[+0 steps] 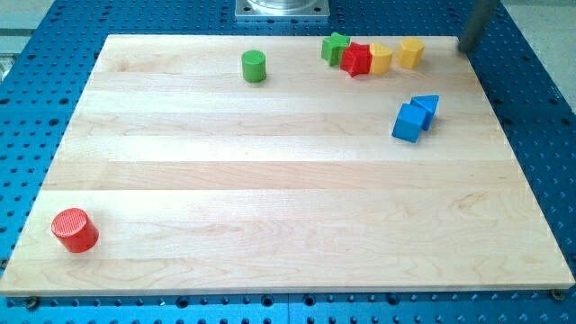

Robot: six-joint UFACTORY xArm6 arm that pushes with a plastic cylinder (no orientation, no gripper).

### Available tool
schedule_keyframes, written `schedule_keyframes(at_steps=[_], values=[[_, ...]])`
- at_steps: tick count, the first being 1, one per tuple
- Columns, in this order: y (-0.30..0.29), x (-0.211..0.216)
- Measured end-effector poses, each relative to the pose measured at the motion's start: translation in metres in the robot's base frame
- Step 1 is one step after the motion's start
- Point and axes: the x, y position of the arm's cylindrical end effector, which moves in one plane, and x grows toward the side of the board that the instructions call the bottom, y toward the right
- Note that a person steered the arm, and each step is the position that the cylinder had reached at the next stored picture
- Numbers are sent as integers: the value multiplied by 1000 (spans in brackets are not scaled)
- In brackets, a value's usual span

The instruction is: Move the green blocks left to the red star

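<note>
A green cylinder [254, 66] stands near the board's top edge, left of centre. A green star-like block [336, 47] sits at the top, touching the left side of the red star [356, 59]. A yellow block [380, 58] touches the red star's right side, and a second yellow block [411, 52] stands just right of it. My rod comes in at the view's top right, and my tip [468, 50] is moving at the board's top right corner, right of the second yellow block and apart from it.
Two blue blocks [415, 117] sit together at the right, below the row. A red cylinder [75, 229] stands at the board's bottom left corner. The wooden board [270, 180] lies on a blue perforated table. A metal mount [282, 9] shows at the top.
</note>
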Motion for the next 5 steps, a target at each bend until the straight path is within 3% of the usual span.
schedule_keyframes(at_steps=[2,3,4,5], values=[[-201,17],[-215,25],[-180,21],[-185,37]])
